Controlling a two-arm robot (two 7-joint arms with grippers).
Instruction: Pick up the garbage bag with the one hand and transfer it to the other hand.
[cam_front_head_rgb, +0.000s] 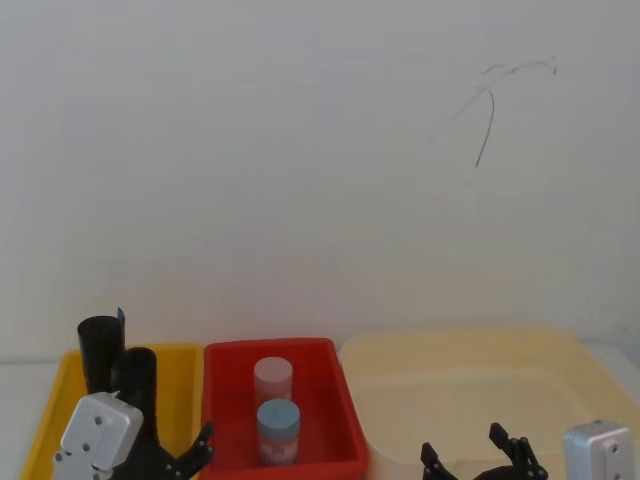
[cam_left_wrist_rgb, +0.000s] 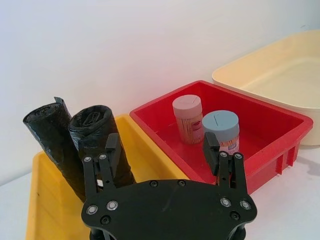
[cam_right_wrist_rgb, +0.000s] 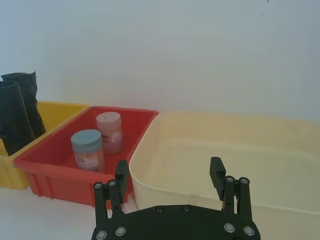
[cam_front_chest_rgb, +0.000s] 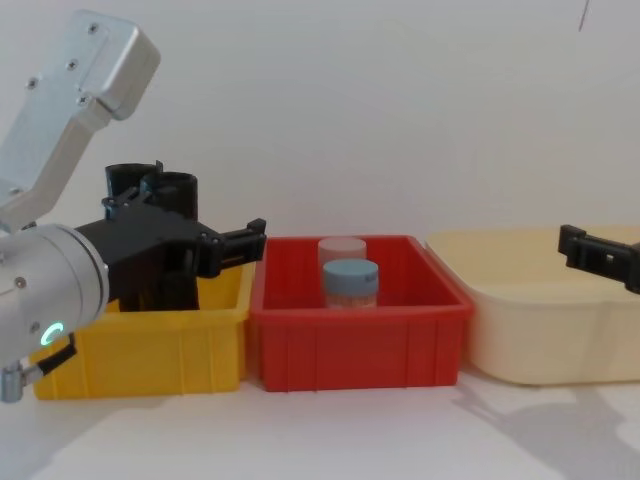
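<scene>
Garbage bag (cam_front_chest_rgb: 172, 192) lower part hidden behind left end effector (cam_front_chest_rgb: 190, 240); right end effector (cam_front_head_rgb: 462, 447) cropped in head view.

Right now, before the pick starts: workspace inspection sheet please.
Surface: white table, three containers in a row.
Job's things: garbage bag upright in the yellow bin, not gripped.
Clutter: slimmer black roll beside the bag; pink-lidded jar and blue-lidded jar in the red bin; cream tub.
Grippers: left gripper close by the bag, fingers open; right gripper near the cream tub, fingers open.
Cables: short black one on the left arm.
Surroundings: white wall with a dark scrawl.
</scene>
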